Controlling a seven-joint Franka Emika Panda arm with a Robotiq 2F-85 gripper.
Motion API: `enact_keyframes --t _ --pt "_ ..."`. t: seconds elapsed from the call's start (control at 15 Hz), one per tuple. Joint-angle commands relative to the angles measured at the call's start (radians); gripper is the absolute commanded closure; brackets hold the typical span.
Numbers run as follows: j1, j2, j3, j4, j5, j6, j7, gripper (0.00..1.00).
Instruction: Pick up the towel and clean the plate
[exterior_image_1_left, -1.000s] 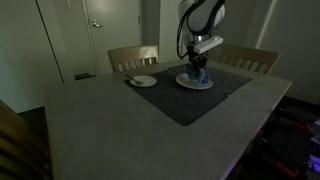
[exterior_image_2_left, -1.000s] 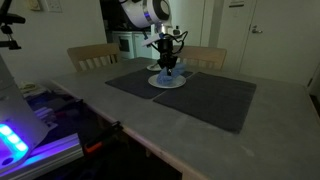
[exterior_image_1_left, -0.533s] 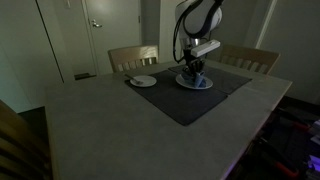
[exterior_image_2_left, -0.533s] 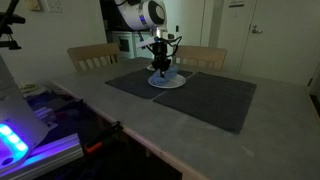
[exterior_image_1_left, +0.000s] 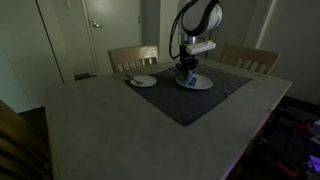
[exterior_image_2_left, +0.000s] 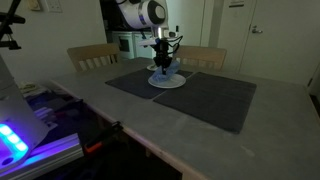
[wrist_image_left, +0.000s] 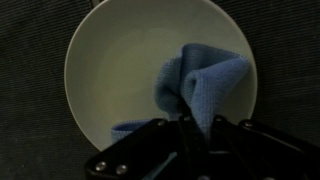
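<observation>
The gripper is pinching the blue towel, its fingers clamping together on the cloth's lower fold, as far as the dark wrist view lets one judge. The towel is standing bunched on the right part of the pale round plate, touching it; the plate's left part is showing plain pale surface. In an exterior view the gripper is pointing straight down onto that plate, which is sitting at the far side of a dark placemat on the grey table. A smaller plate is resting at the mat's far-left corner, well apart. Two wooden chairs are standing behind the table.
</observation>
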Motion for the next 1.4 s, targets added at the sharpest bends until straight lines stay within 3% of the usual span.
enact_keyframes --t 0.0,0.67,0.8,1.13,1.33 --pt "-0.033 -0.01 0.003 -0.031 0.046 0.039 -0.046 0.98" --pt "-0.122 0.0 -0.006 -0.085 0.169 0.077 -0.113 0.98" --pt "-0.109 0.001 -0.025 -0.076 0.148 0.061 -0.095 0.98" --pt "-0.004 0.005 -0.14 -0.057 -0.035 -0.002 0.05 0.98" --pt "0.01 0.013 -0.126 -0.06 -0.062 0.006 0.064 0.98"
